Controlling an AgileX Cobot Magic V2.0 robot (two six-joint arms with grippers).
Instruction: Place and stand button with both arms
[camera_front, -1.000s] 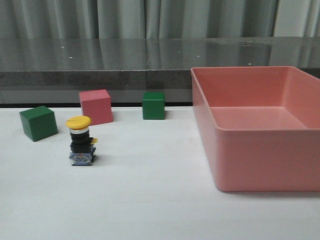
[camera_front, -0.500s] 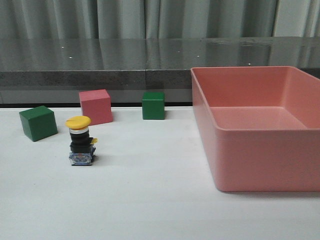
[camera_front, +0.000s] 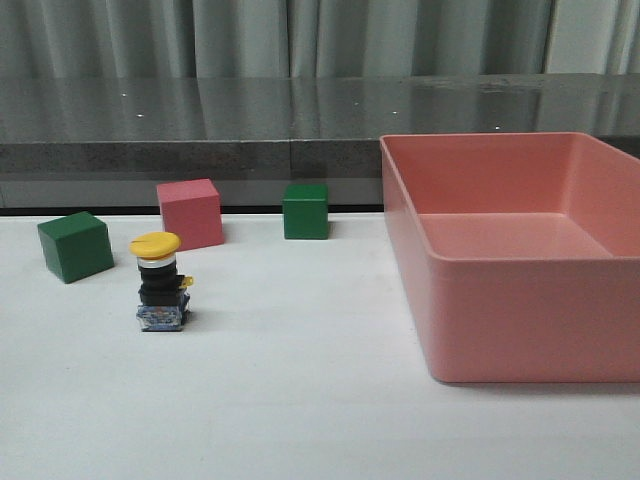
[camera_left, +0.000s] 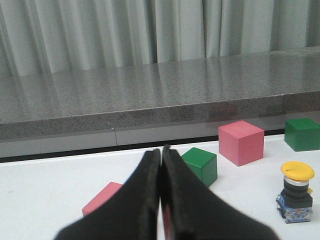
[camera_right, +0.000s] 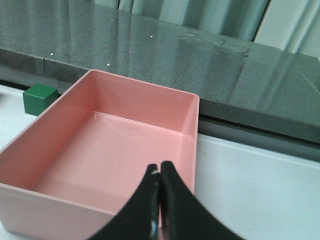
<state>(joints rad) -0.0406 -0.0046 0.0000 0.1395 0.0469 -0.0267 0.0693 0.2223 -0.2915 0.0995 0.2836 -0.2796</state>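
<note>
Button (camera_front: 159, 282) stands upright, unmoved since earlier

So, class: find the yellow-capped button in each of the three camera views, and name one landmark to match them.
Front view: button upright, left side of table.
Left wrist view: button at right edge.
Right wrist view: not in it.
Shared landmark: the pink cube behind the button.
</note>
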